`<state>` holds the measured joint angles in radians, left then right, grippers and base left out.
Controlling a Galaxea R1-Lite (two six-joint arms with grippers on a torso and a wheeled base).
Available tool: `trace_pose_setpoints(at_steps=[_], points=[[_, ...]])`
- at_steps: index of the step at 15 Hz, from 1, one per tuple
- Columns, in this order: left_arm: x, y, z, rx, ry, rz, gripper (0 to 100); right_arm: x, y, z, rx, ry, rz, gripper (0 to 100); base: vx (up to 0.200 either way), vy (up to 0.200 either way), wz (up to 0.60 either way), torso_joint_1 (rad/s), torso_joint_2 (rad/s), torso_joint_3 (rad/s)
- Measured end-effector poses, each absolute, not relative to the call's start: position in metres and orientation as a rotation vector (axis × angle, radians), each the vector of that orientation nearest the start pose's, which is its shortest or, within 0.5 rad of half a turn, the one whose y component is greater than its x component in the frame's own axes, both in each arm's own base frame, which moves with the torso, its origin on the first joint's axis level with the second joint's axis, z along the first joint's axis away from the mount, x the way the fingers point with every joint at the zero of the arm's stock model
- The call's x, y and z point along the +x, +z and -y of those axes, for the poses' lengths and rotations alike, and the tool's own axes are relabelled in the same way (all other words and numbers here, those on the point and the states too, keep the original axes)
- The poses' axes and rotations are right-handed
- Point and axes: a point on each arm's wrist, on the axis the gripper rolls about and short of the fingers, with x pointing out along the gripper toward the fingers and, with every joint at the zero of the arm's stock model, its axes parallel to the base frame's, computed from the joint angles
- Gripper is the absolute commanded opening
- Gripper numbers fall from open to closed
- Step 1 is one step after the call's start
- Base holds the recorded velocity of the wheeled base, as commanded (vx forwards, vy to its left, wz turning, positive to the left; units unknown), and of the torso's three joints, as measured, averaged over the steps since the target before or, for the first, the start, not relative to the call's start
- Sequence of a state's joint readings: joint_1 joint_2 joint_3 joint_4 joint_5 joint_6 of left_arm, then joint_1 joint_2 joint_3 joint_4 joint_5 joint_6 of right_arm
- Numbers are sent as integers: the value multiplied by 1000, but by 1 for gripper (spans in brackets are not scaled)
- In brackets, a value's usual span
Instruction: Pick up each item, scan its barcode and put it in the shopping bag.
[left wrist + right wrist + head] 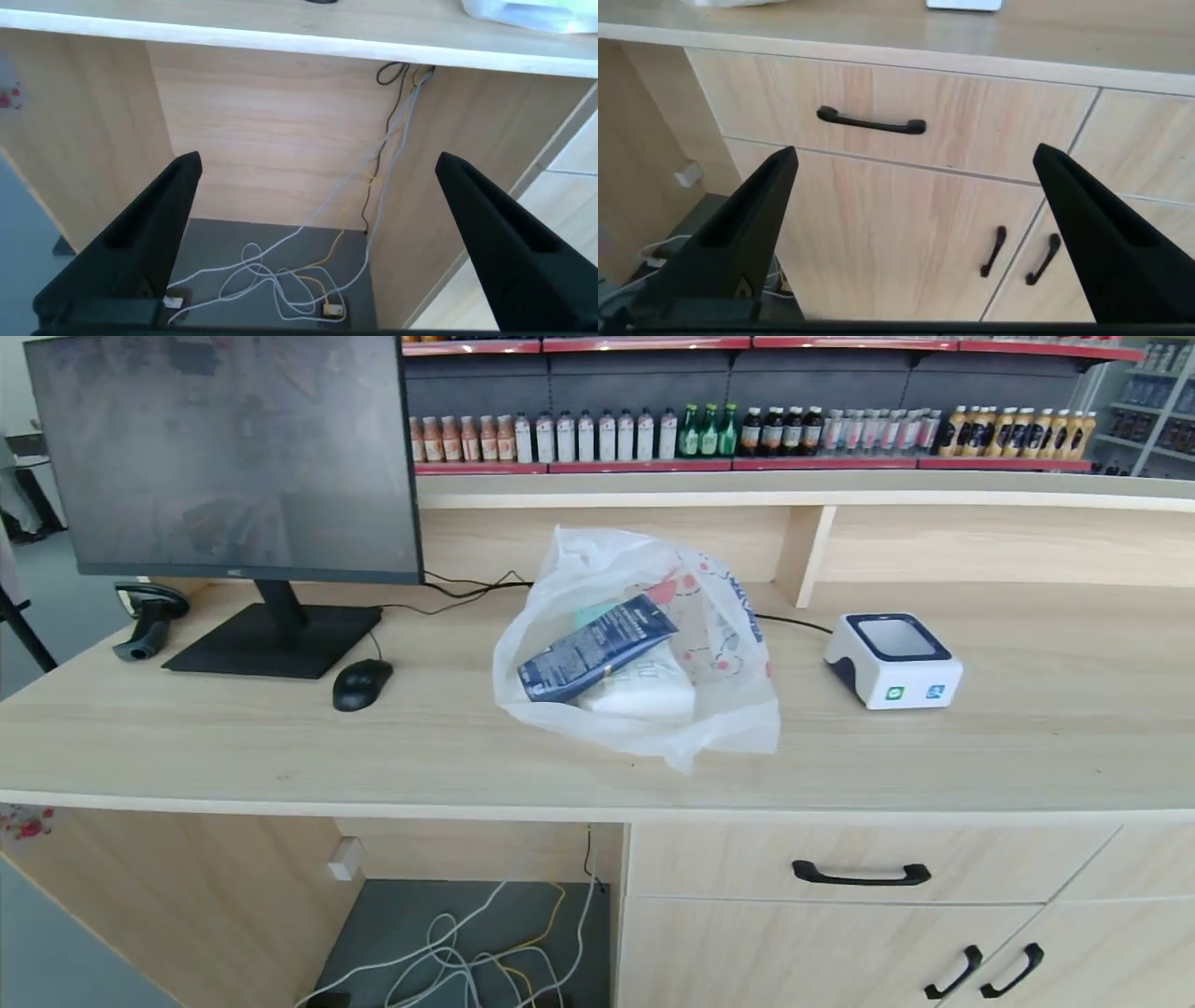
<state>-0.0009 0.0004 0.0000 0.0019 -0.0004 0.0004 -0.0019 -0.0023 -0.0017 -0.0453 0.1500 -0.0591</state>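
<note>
Light wood counter [280,747], drawers [728,863] beneath; bottle shelves [747,429] behind; grey floor [56,952].

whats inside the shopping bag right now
Inside the shopping bag: a dark blue packet lying slanted on a white pack. A pale teal edge shows behind them; the bag's film hides anything deeper.

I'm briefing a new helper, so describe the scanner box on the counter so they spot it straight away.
Find the long pale wood counter, with the white plastic shopping bag near its middle. The scanner box sits just right of the bag, apart from it. It is a small white cube with a dark-rimmed window on top, unlike the black mouse and monitor on the left.
</note>
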Motion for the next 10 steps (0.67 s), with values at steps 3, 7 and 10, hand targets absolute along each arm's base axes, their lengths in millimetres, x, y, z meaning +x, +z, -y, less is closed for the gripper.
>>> trace_pose_setpoints(at_steps=[3,7,10], points=[[-23,75,0,0,-2,-1,100,-23,80,-3,-81,147,53,100,0,-200,0,5,7,1],[-23,75,0,0,-3,-2,100,-23,80,-3,-81,147,54,100,0,-200,0,5,2,2],[-23,75,0,0,-2,-2,100,-23,80,-3,-82,146,54,100,0,-200,0,1,2,-1]])
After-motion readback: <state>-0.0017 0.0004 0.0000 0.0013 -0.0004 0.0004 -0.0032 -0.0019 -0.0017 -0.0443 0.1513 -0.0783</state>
